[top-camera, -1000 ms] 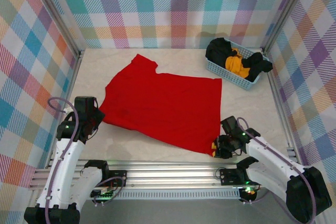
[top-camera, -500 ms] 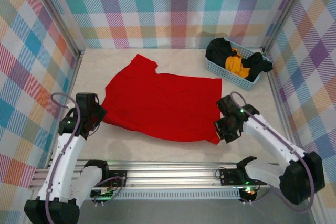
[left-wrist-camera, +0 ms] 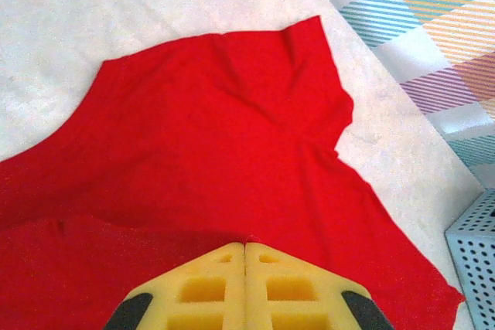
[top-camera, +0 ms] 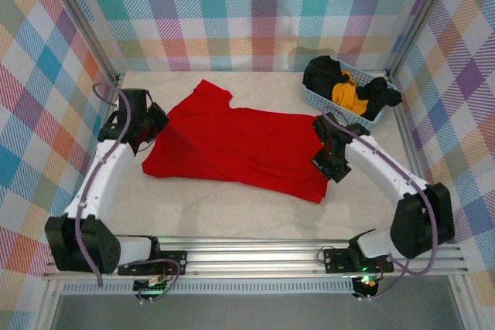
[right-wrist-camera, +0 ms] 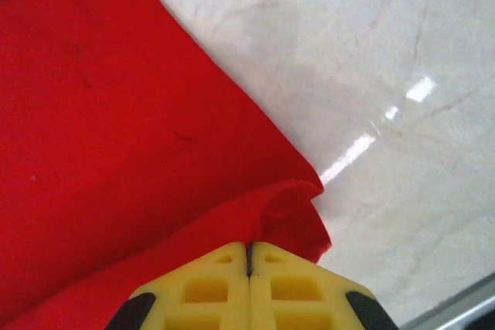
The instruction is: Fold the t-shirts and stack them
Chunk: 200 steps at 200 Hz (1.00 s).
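Note:
A bright red t-shirt lies spread across the middle of the table. My left gripper is shut on its left edge; in the left wrist view the yellow fingers pinch a raised fold of red cloth. My right gripper is shut on the shirt's right near corner, and the right wrist view shows that curled corner pinched between its pads. Black t-shirts and an orange-yellow one sit bunched in the basket.
The light blue lattice basket stands at the back right, its corner just past the red shirt's far edge. Plaid walls and metal posts enclose the table. Bare marble lies between the shirt and the near rail.
Both grippers have moved away from the near edge toward the back, dragging the red shirt's near hem with them. The right gripper closed on the shirt's corner during this.

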Each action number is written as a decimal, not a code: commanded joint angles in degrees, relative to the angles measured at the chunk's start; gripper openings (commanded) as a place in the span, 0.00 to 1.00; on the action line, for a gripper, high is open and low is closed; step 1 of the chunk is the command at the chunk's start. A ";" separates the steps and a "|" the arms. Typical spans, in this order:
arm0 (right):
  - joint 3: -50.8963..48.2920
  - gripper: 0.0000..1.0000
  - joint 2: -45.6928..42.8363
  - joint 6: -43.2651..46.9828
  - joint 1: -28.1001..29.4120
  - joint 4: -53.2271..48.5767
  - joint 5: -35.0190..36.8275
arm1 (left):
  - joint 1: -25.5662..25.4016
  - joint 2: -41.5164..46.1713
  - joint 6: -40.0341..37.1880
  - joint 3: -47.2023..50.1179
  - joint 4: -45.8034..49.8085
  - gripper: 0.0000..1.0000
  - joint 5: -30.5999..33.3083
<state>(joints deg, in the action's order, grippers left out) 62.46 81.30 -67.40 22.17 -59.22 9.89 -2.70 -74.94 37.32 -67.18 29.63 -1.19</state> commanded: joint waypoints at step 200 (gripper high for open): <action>9.69 0.36 20.00 11.09 -9.54 9.82 -9.17 | -2.03 -26.96 -7.49 -17.42 -7.17 0.00 -10.98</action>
<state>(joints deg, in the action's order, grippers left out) 69.97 100.97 -58.61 13.08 -50.09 3.09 -3.81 -101.32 31.64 -82.61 23.92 -8.25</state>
